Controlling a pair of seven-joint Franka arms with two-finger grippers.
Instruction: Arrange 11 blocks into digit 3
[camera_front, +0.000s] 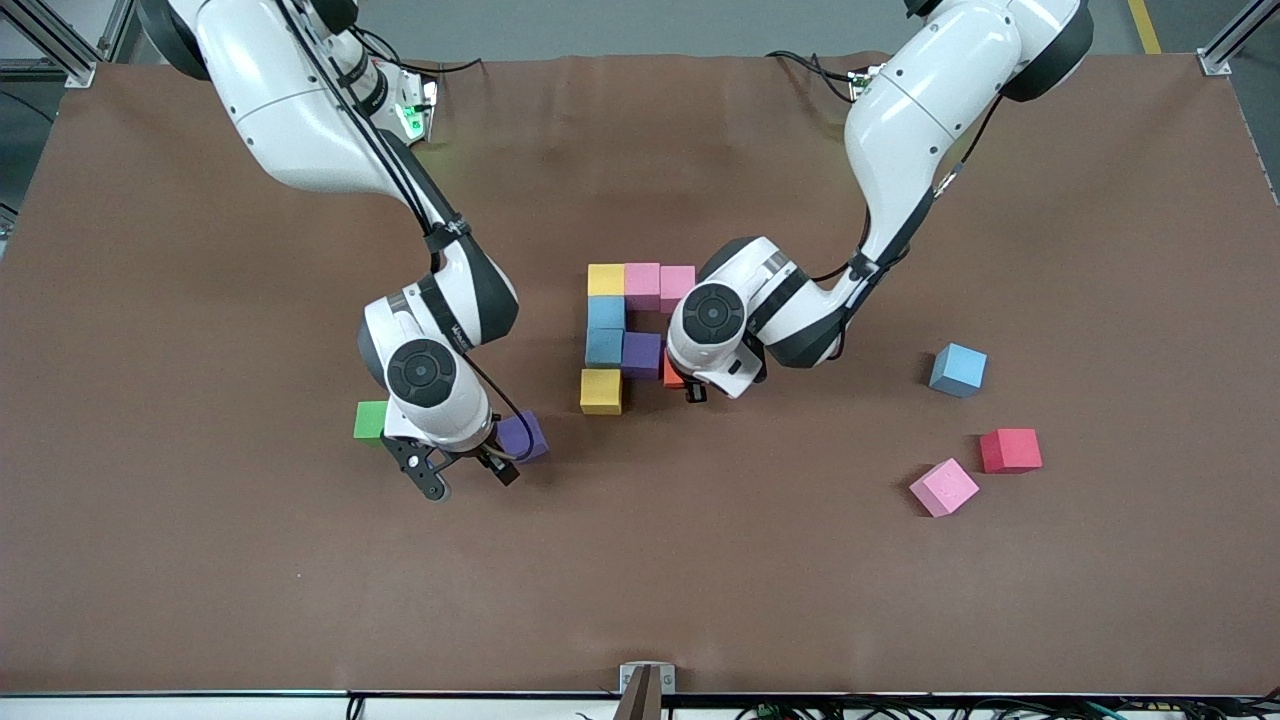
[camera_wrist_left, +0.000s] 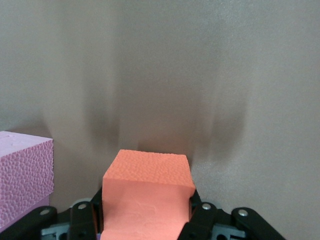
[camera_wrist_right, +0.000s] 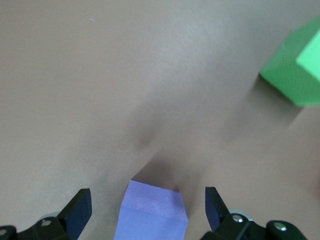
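Currently the left gripper (camera_front: 690, 388) is closed on an orange cube (camera_wrist_left: 148, 192), its fingers pressing on two sides of it. In the front view this orange cube (camera_front: 672, 373) is mostly hidden under the wrist; it sits just beside the purple cube (camera_front: 641, 354) of the growing figure, toward the left arm's end of the table. Whether it touches the table cannot be told.

The figure so far has a yellow cube (camera_front: 605, 280) and two pink cubes (camera_front: 642, 284) (camera_front: 676, 285) in one row. Two light blue cubes (camera_front: 605, 313) (camera_front: 604, 347) continue from the yellow one toward the front camera, and a second yellow cube (camera_front: 600, 391) ends this column.

The right gripper (camera_front: 466, 480) has its fingers wide apart, still above a loose purple cube (camera_wrist_right: 151, 217), without pressing it. This purple cube (camera_front: 525, 435) lies on the brown table (camera_front: 200, 560), and a green cube (camera_front: 370, 420) lies near it, toward the right arm's end.

Three more cubes lie well apart from the figure, toward the left arm's end: a light blue one (camera_front: 958, 369), a red one (camera_front: 1010, 450) and a pink one (camera_front: 943, 487) nearest to the front camera.
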